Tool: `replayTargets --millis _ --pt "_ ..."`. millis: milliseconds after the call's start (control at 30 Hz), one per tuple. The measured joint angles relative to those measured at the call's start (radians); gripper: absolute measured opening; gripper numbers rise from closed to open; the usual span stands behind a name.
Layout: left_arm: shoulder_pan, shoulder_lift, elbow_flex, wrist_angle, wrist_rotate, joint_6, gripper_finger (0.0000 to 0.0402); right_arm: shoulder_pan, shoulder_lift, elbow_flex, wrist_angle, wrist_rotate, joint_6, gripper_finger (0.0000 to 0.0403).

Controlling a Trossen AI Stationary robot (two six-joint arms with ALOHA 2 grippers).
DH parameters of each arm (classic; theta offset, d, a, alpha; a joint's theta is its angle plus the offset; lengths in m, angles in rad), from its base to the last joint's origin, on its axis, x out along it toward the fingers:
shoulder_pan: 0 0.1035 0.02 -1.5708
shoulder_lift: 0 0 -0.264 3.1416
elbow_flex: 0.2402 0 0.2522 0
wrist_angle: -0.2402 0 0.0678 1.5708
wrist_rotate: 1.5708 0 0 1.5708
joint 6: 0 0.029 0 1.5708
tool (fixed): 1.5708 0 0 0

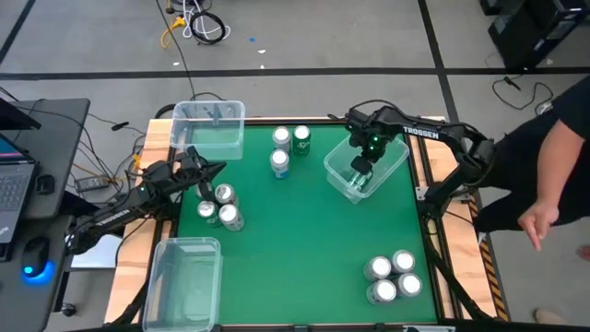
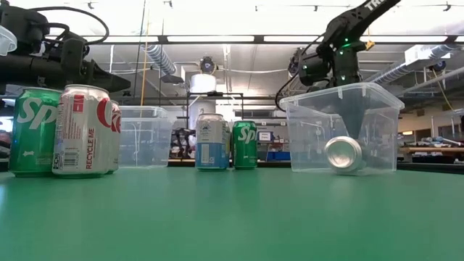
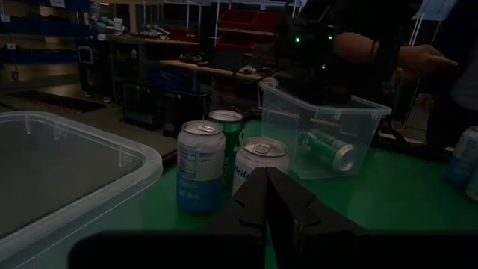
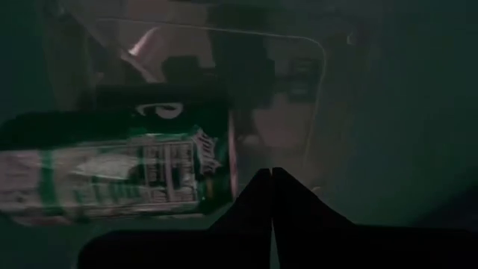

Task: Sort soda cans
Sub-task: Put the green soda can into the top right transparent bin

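We see one green soda can lying on its side in the clear bin directly beneath the right gripper, its long axis level and its silver end facing the low camera; that gripper hangs clenched and empty above it. The left gripper, also clenched on nothing, sits beside four upright cans. Ahead of it stand three more cans; four cans stand well apart. One reads "RECYCLE ME".
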Motion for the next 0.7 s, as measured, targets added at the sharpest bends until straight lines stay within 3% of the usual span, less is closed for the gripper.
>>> replayTargets --millis 400,700 --pt "0.0 0.0 0.0 0.0 0.0 0.0 0.001 0.0 0.0 -0.013 0.01 0.02 -0.001 0.0" --pt "0.0 0.0 0.0 0.0 0.0 0.0 0.001 0.026 0.008 0.036 -0.012 -0.062 0.034 0.0"
